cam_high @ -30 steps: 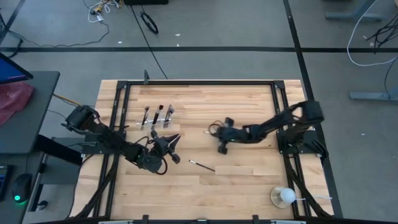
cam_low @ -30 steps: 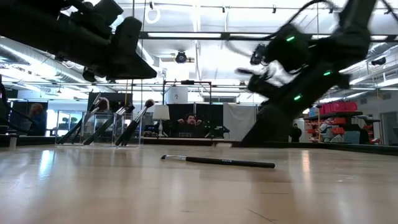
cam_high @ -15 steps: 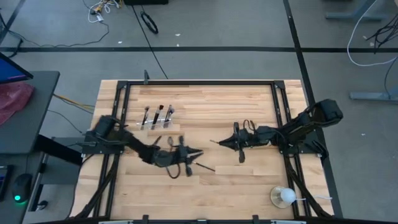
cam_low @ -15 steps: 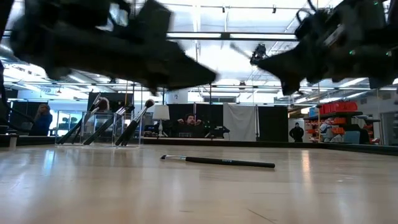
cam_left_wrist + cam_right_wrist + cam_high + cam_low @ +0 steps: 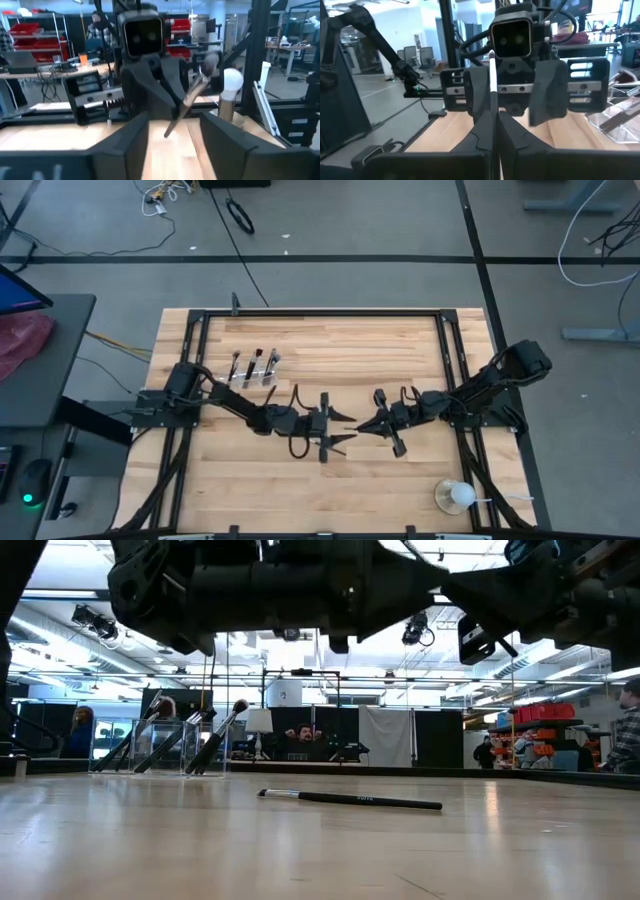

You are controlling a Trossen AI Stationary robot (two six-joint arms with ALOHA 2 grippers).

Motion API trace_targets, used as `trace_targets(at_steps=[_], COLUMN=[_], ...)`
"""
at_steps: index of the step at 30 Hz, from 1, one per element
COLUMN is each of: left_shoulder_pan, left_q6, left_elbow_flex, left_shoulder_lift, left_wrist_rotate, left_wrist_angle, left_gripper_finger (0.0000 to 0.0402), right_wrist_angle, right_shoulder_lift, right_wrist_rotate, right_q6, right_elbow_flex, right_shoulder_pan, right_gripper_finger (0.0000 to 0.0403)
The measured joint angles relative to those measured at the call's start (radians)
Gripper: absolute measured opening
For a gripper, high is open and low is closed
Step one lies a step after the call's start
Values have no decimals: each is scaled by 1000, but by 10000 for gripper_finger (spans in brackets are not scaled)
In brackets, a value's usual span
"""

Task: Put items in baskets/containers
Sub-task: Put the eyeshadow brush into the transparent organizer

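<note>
My right gripper point(image 5: 372, 427) hangs level over the table's middle, pointing toward the left edge, shut on a thin makeup brush point(image 5: 492, 85). My left gripper point(image 5: 347, 429) faces it at the same height, open, with nothing touching its fingers; the brush's lower end point(image 5: 168, 133) shows between them. Another dark brush point(image 5: 350, 800) lies flat on the wood below the arms. The clear holder point(image 5: 250, 370) stands at the far left with a few brushes leaning in it. My right gripper pinches the brush's handle point(image 5: 186, 104) between its two fingers, partway along its length. The fingers come level from the table's right side and lie across the brush. The brush stands tilted, bristle end point(image 5: 210, 62) up, lifted clear of the table.
A white round object point(image 5: 455, 496) on a dish sits at the near right corner. A black frame point(image 5: 320, 313) runs along the table's edges. Bare wood lies between the holder and the arms. People stand in the room beyond the table.
My left gripper has swung from near the holder toward the table's middle, turned sideways to point right, and opened wider. My right gripper has drawn back a little toward the right and near edges, risen, and tipped up to level, the brush staying in its fingers.
</note>
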Motion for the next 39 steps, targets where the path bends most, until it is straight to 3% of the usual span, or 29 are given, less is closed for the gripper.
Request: trace_targets(at_steps=[4, 10, 16, 25, 29, 33, 36, 39], left_shoulder_pan=[-15, -39, -35, -20, -23, -58, -90, -108], left_q6=[46, 78, 83, 59, 57, 62, 32, -91], left_elbow_flex=[1, 0, 0, 0, -1, -1, -1, 0], left_shoulder_lift=[-1, -2, -3, -4, -8, -87, -216, -366], left_wrist_rotate=[-2, -9, -37, -37, -46, -204, -390, -548], left_wrist_angle=[37, 81, 111, 84, 61, -147, -447, -779], left_gripper_finger=[214, 202, 149, 27, 19, 31, 28, 20], right_wrist_angle=[1, -4, -5, -11, -30, -29, -33, -39], right_shoulder_lift=[0, 0, 0, 0, -1, -5, -5, -5], right_wrist_rotate=[0, 0, 0, 11, 21, 21, 17, 18], right_q6=[-2, -4, -4, 4, 7, 61, 76, 83], right_elbow_flex=[0, 0, 0, 0, 1, 1, 1, 1], right_shoulder_pan=[11, 11, 11, 11, 11, 11, 11, 11], right_gripper_finger=[8, 8, 8, 17, 38, 66, 88, 106])
